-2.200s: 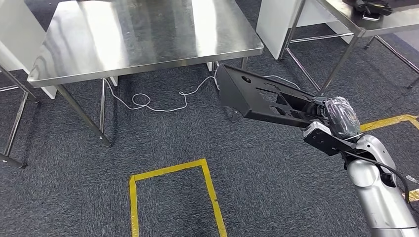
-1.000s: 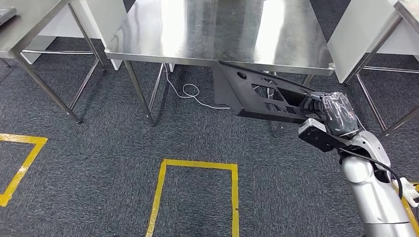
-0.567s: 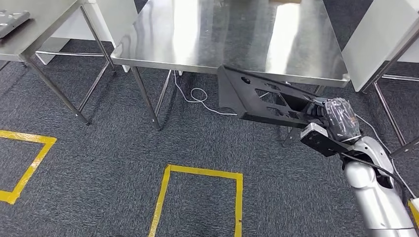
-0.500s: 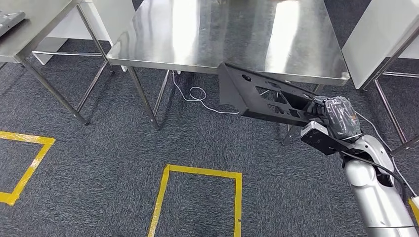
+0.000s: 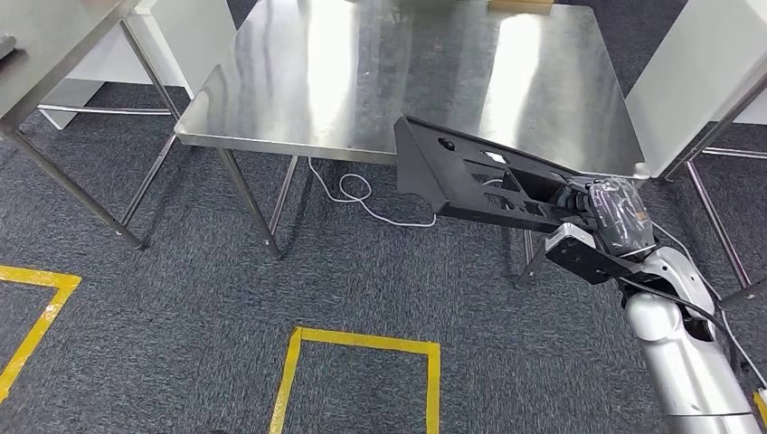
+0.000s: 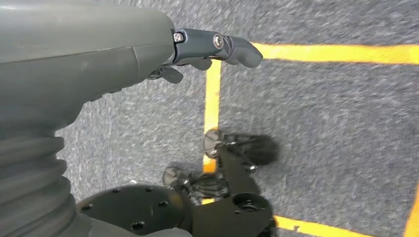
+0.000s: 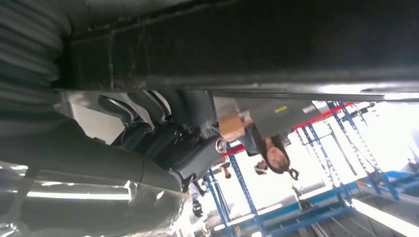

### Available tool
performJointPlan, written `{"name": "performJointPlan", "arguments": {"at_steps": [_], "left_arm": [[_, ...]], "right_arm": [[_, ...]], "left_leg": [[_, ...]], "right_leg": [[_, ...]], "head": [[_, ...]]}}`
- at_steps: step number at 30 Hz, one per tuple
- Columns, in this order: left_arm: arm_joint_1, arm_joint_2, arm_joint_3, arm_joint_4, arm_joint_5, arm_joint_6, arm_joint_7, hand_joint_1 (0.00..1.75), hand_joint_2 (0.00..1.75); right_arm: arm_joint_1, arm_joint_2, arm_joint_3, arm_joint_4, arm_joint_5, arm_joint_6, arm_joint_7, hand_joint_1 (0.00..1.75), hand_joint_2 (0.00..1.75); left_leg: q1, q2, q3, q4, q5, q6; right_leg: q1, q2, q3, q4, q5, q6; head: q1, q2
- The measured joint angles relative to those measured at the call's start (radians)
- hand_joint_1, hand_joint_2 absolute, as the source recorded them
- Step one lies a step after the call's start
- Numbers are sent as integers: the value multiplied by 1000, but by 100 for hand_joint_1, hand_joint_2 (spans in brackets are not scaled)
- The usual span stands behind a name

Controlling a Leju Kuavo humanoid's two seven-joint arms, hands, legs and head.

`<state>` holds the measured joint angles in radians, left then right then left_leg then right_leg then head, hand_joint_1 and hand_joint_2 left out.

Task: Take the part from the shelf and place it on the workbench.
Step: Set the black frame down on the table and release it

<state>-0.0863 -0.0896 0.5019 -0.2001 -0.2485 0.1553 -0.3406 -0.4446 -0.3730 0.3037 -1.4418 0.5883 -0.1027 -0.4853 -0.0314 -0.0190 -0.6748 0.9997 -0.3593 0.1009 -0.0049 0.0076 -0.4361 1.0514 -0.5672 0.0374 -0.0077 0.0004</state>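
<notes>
Your right hand [image 5: 613,215] grips one end of the long black plastic part [image 5: 484,179], holding it out in the air over the near right edge of the steel tabletop [image 5: 362,81]. Your left hand [image 6: 148,54] hangs over the carpet [image 6: 321,123], fingers loosely curled and holding nothing.

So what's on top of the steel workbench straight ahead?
The stainless steel workbench shows mostly bare reflective metal. The long black plastic part, held by the right hand, covers its near right corner, so that patch is hidden.

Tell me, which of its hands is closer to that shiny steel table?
Right. The right hand grips the black part, held out by the steel table's near edge. The left hand hangs low over carpet with yellow tape, away from it.
</notes>
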Motion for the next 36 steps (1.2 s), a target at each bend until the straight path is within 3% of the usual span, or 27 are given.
{"name": "performJointPlan", "arguments": {"at_steps": [2,3,5,6,7,9,10,11,12,13,15,16,18,20,21,22,24,26,28,30,32,34,35,36], "left_arm": [[-2,-1,1,0,-1,-2,0,0,175],[-2,-1,2,0,-2,-2,0,0,175],[-1,-3,3,0,-2,-3,0,0,175],[0,-4,3,0,-2,-3,0,0,175],[1,-5,3,0,-2,-3,0,0,175],[4,-6,3,1,-2,-5,0,0,175],[4,-6,4,2,-3,-6,0,0,175],[5,-6,4,2,-4,-5,1,0,175],[4,-6,5,3,-7,-4,2,0,175],[2,-6,6,2,-10,-2,3,0,175],[-2,-6,6,1,-16,0,2,0,175],[-3,-7,7,1,-19,0,0,0,175],[-6,-10,7,1,-24,0,-4,0,175],[-6,-11,8,1,-28,0,-6,0,175],[-5,-12,9,1,-30,1,-6,0,175],[-5,-13,9,1,-32,1,-6,0,175],[-4,-12,10,1,-34,3,-6,0,175],[-3,-10,11,1,-35,3,-7,0,175],[-2,-11,11,1,-36,5,-7,0,175],[-2,-12,11,1,-37,6,-7,0,175],[-3,-14,11,1,-41,7,-7,0,175],[0,-16,11,1,-44,6,-6,0,175],[3,-18,12,2,-47,6,-4,0,175],[6,-20,12,2,-49,5,-3,0,175]], "right_arm": [[1,-3,0,0,6,0,2,175,175],[4,-5,0,0,10,0,3,175,175],[11,-7,0,1,13,0,6,175,175],[13,-7,0,1,14,0,6,175,175],[14,-8,0,1,16,-1,7,175,175],[15,-9,1,7,39,-11,20,175,175],[13,-8,3,12,65,-23,33,175,175],[8,-8,6,20,100,-39,48,175,175],[-2,-6,9,29,136,-56,62,175,175],[-16,-3,14,42,170,-71,74,175,175],[-60,5,28,78,215,-91,89,175,175],[-89,12,41,104,228,-96,93,175,175],[-148,27,77,169,250,-97,110,175,175],[-215,45,122,250,272,-97,139,175,175],[-253,53,143,292,281,-97,153,175,175],[-293,61,161,332,287,-97,164,175,175],[-367,76,190,404,291,-97,173,175,175],[-422,86,211,460,292,-102,175,175,175],[-461,93,226,505,288,-108,179,175,175],[-499,99,238,549,276,-112,181,175,175],[-532,102,247,597,266,-119,178,175,175],[-545,104,258,647,266,-127,172,175,175],[-546,105,263,669,268,-130,169,175,175],[-547,106,268,688,272,-131,167,175,175]], "left_leg": [[4,-3,29,-7,-18,6],[5,-5,40,-7,-31,6],[6,-12,67,-7,-57,1],[7,-16,83,-7,-71,-3],[8,-19,99,-7,-84,-7],[8,-24,126,-5,-111,-18],[7,-26,132,-4,-121,-24],[5,-26,134,-2,-128,-29],[4,-25,135,-1,-134,-34],[4,-24,133,1,-137,-37],[6,-14,115,39,-138,-48],[9,-6,88,87,-141,-57],[21,10,6,216,-174,-78],[30,16,-67,291,-208,-87],[32,16,-84,283,-199,-85],[31,16,-86,242,-166,-78],[22,16,-58,107,-55,-52],[12,17,-27,18,4,-31],[7,17,-1,-7,-4,-21],[9,16,33,-35,-7,-10],[14,13,61,-52,-17,-4],[15,7,83,-54,-37,-4],[16,3,95,-53,-49,-8],[16,0,108,-53,-59,-12]], "right_leg": [[-2,0,-80,127,-12,-4],[-3,0,-127,183,-39,-9],[-8,0,-194,216,-107,-11],[-12,-1,-208,190,-116,-2],[-17,-1,-213,139,-96,15],[-25,-6,-207,25,32,51],[-24,-8,-200,-12,89,51],[-22,-10,-195,-30,130,42],[-18,-9,-192,-35,139,27],[-20,-7,-186,-35,135,12],[-28,-5,-173,-40,129,-1],[-31,-4,-162,-43,122,-9],[-29,-3,-138,-47,105,-26],[-25,-2,-118,-47,88,-32],[-24,-1,-108,-47,79,-33],[-21,-1,-96,-47,71,-32],[-16,-1,-72,-49,51,-29],[-12,-2,-53,-61,37,-23],[-7,-4,-36,-72,40,-9],[-2,-5,-42,-41,47,4],[-1,-5,-102,64,37,1],[-4,-5,-182,183,-3,-4],[-7,-5,-211,209,-18,-2],[-12,-5,-228,202,-13,8]], "head": [[0,0],[0,0],[0,0],[0,0],[1,0],[1,0],[2,0],[1,0],[0,0],[-1,0],[-4,0],[-6,0],[-9,0],[-10,0],[-10,0],[-10,0],[-8,0],[-7,0],[-7,0],[-8,0],[-8,0],[-7,0],[-7,0],[-7,0]]}}
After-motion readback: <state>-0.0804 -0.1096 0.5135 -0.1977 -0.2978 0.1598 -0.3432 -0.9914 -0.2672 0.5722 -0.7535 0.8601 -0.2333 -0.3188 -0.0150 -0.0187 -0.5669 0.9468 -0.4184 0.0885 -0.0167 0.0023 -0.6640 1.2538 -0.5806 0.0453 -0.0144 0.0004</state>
